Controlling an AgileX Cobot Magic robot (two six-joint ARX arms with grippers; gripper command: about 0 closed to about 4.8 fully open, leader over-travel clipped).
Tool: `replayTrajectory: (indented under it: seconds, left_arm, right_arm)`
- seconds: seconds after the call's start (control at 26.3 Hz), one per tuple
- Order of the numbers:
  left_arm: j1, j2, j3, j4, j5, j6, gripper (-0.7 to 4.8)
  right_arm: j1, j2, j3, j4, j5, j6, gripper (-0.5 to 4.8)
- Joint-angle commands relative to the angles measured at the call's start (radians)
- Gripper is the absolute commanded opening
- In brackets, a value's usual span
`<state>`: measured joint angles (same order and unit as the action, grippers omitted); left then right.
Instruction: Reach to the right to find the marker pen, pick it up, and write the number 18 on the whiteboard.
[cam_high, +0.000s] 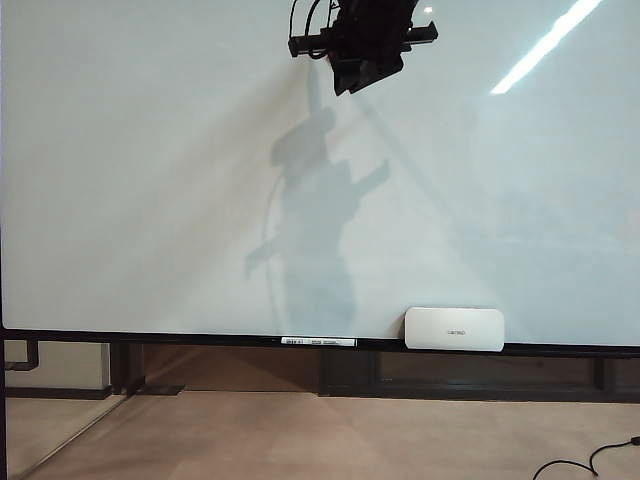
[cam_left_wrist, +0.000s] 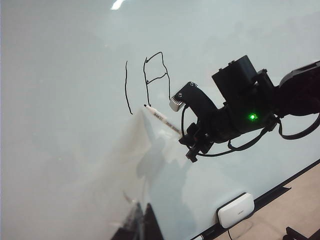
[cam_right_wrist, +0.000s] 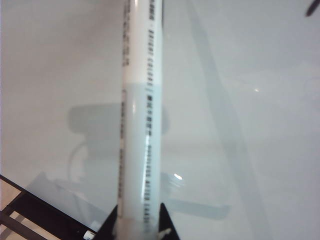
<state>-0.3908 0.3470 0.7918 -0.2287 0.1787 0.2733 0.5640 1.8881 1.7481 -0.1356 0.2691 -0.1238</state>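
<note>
The number 18 (cam_left_wrist: 146, 82) is partly drawn high on the whiteboard (cam_left_wrist: 60, 150): a slightly curved upright stroke for the 1, and beside it a boxy figure whose upper loop is closed while the lower one looks unfinished, its left side running down to where the marker pen (cam_left_wrist: 163, 120) rests its black tip. The pen slants away from that point into the right gripper (cam_left_wrist: 192, 134), which is clamped on the barrel; in the right wrist view the white barrel (cam_right_wrist: 140, 125) runs straight out between the two dark fingertips (cam_right_wrist: 165, 222), with the board close behind it.

I judge the step in hand to be closing the bottom of the 8. To do it well, the tip should keep light, even contact with the board, travel across to meet the lower end of the right side, and lift only once the loop is joined, so no gap or stray tail is left.

The left gripper is barely in view, only dark tips (cam_left_wrist: 141, 225) at the edge of its own camera, well away from the writing; it is shut and empty. A white eraser (cam_high: 454, 329) sits on the ledge (cam_high: 150, 339) below.
</note>
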Motion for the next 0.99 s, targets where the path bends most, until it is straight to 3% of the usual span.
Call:
replayTrajectory:
  seconds: [0.04, 0.99]
  left_arm:
    - [-0.001, -0.002, 0.006, 0.007, -0.002, 0.005, -0.05]
    - [-0.001, -0.022, 0.006, 0.006, -0.002, 0.004, -0.05]
  right_arm:
    - [0.000, 0.001, 0.005, 0.037, 0.009, 0.004, -0.03]
    - [-0.022, 0.001, 0.005, -0.002, 0.070, 0.016, -0.03]
